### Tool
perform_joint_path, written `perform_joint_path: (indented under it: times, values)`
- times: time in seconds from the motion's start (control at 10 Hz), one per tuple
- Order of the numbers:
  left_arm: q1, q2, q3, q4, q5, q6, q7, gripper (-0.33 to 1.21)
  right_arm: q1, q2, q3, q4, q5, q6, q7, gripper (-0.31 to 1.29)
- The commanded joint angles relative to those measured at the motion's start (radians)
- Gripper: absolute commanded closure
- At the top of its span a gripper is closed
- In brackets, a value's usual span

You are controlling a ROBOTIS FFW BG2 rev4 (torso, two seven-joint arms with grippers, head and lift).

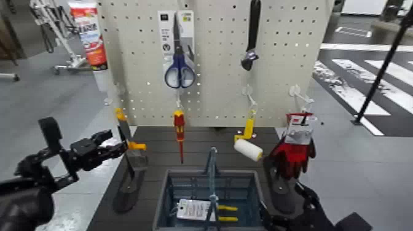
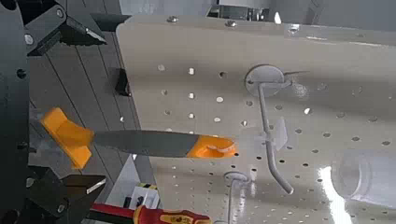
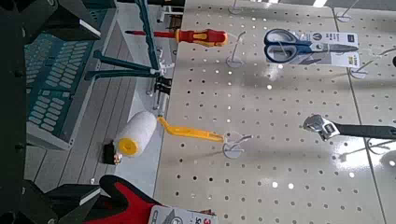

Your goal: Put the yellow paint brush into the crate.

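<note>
Pinched between the left gripper (image 2: 47,140) fingers, the yellow paint brush (image 2: 154,143) (thinly held) could be snagged on its hook (image 2: 271,140) and dropped short of the crate (image 1: 209,199); the right gripper's (image 1: 295,212) fingers cannot be judged.

Dark slatted table (image 1: 190,153) carries grey-blue crate (image 1: 165,203); pegboard (image 1: 215,61) behind.
</note>
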Motion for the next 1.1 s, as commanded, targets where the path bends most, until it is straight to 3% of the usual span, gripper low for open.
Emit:
perform_joint_path:
  times: [0.1, 0.2, 0.3, 0.4, 1.1]
  values:
    - [-0.04, 0.006, -0.04, 0.041, -0.014, -0.004, -0.009, 0.25, -0.009, 0.0, 0.008, 0.01, -0.003, -0.002, 0.002, 0.14]
    - [-0.043, 0.003, -0.042, 0.043, -0.018, -0.008, -0.007, 0.34, -0.011, 0.0, 0.008, 0.01, -0.003, -0.002, 0.003, 0.14]
    - [-0.045, 0.003, -0.045, 0.038, -0.032, -0.004, -0.004, 0.83, -0.009, 0.001, 0.007, 0.01, -0.003, -0.003, 0.003, 0.14]
    - [-0.045, 0.001, -0.045, 0.035, -0.035, -0.002, -0.001, 1.2, -0.009, 0.001, 0.005, 0.01, -0.003, -0.005, 0.005, 0.14]
    - [-0.046, -0.002, -0.056, 0.024, -0.043, 0.027, 0.007, 1.17, -0.009, 0.003, 0.004, 0.01, -0.003, -0.008, 0.006, 0.14]
